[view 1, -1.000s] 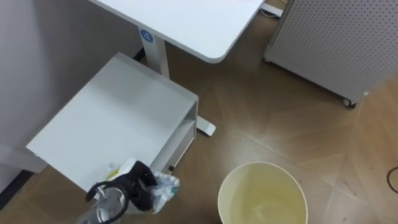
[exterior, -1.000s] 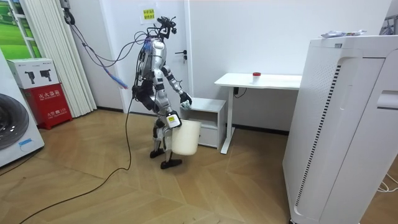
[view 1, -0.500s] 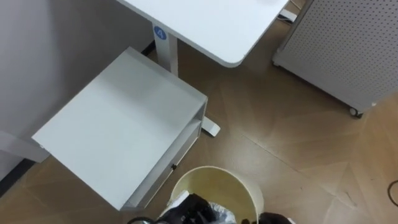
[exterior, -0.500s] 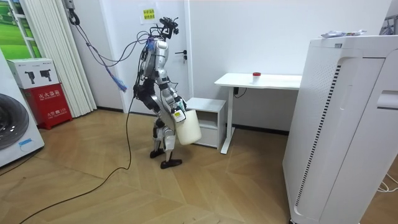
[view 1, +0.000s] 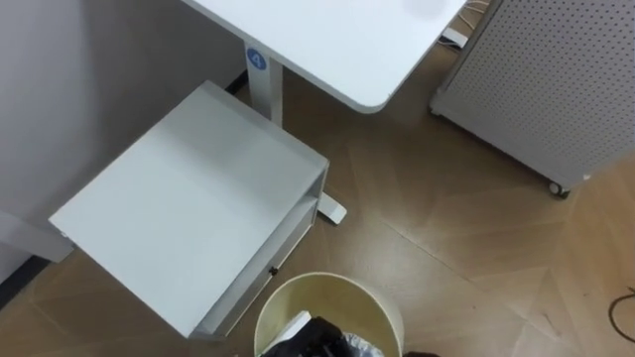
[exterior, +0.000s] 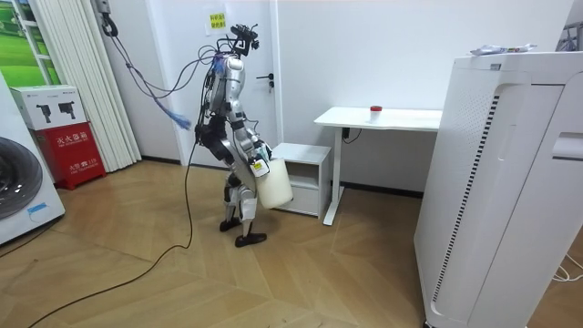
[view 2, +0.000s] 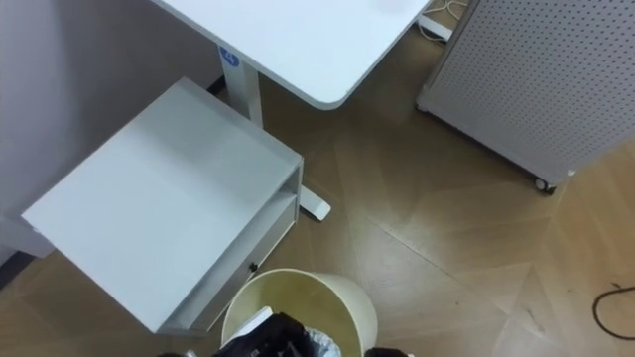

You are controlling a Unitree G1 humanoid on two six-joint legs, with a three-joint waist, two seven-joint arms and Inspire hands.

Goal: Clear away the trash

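Now the left hand hangs right over the mouth of the pale yellow waste bin, dark fingers closed around the garbage, a crumpled clear wrapper with the hand's own white cover beside it. The wad sits just inside the rim, not yet down at the bottom, so I judge this to be the moment before the drop: the hand is at the near side of the rim, still closed on the wrapper. The room view shows why the bin is so close. The robot stands beside the low white cabinet and carries the bin tipped against its hip, with the right hand at the rim. Its grip there is closed on the rim. Held high like that, the bin meets the garbage, so there is no need to bend. Above the cabinet runs the white desk, and a perforated grey panel stands off to the right. As for labels, a round blue sticker sits on the desk's leg and a small notice hangs on the wall, both too small to make out.
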